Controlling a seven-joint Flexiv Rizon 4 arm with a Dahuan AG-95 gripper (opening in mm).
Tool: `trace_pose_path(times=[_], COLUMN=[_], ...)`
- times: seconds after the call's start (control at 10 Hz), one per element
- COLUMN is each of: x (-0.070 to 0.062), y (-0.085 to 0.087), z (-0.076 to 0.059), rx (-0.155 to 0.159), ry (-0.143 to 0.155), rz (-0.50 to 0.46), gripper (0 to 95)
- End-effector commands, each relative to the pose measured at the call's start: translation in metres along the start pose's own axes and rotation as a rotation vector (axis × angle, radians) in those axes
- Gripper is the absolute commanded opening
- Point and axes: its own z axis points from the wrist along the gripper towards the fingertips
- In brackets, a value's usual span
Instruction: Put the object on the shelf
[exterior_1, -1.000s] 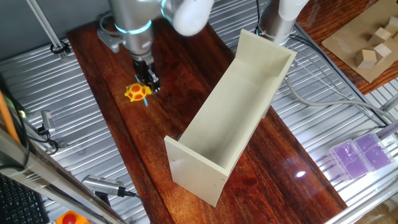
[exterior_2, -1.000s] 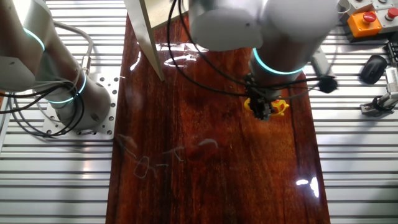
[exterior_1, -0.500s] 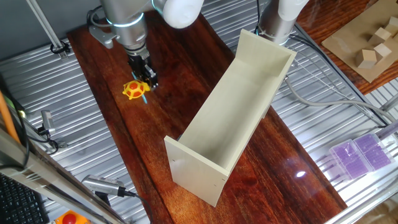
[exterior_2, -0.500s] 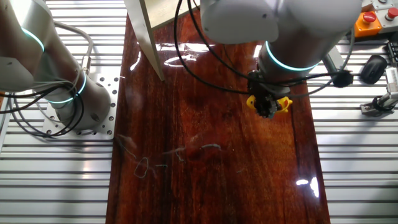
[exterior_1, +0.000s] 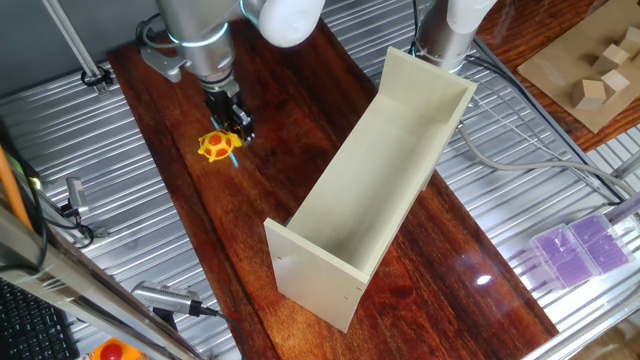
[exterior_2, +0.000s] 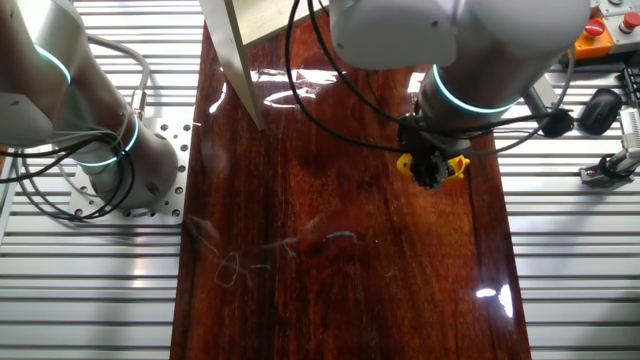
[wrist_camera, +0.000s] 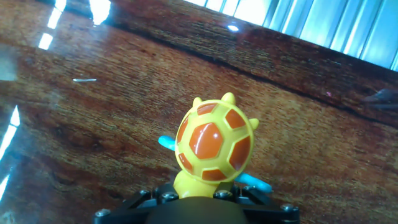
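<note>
The small yellow toy turtle (exterior_1: 214, 148) with an orange-red shell and light-blue bits is at the far left end of the dark wooden board. My gripper (exterior_1: 232, 132) points down right at it and is shut on its yellow head end. In the hand view the turtle (wrist_camera: 214, 142) fills the middle, with its head tucked into my gripper (wrist_camera: 198, 196) at the bottom edge. In the other fixed view the turtle (exterior_2: 455, 166) peeks out behind my gripper (exterior_2: 430, 178). The long cream-white shelf (exterior_1: 385, 150) lies diagonally to the right of the toy, open side up.
A brown cardboard tray (exterior_1: 560, 70) with pale wooden blocks (exterior_1: 592, 92) sits at the back right. A purple box (exterior_1: 585, 245) lies on the metal table at the right. A second arm's base (exterior_2: 110, 160) stands beside the board. A corner of the shelf (exterior_2: 235, 50) shows in the other fixed view.
My gripper and arm have shifted only a little, and the turtle has moved slightly along with the gripper. The shelf has not moved.
</note>
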Motion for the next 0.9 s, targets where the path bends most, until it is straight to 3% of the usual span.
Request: trace_pose_path(times=[0.1, 0.4, 0.5, 0.6, 0.9], x=[0.005, 0.016, 0.022, 0.022, 0.022], y=[0.011, 0.053, 0.068, 0.068, 0.068], z=[-0.021, -0.080, -0.097, -0.097, -0.097], rx=[-0.052, -0.062, -0.050, -0.027, -0.027], ry=[0.003, 0.053, 0.069, 0.074, 0.073], rz=[-0.013, 0.004, 0.013, -0.001, -0.068], gripper=[0.0, 0.0, 0.0, 0.0, 0.0])
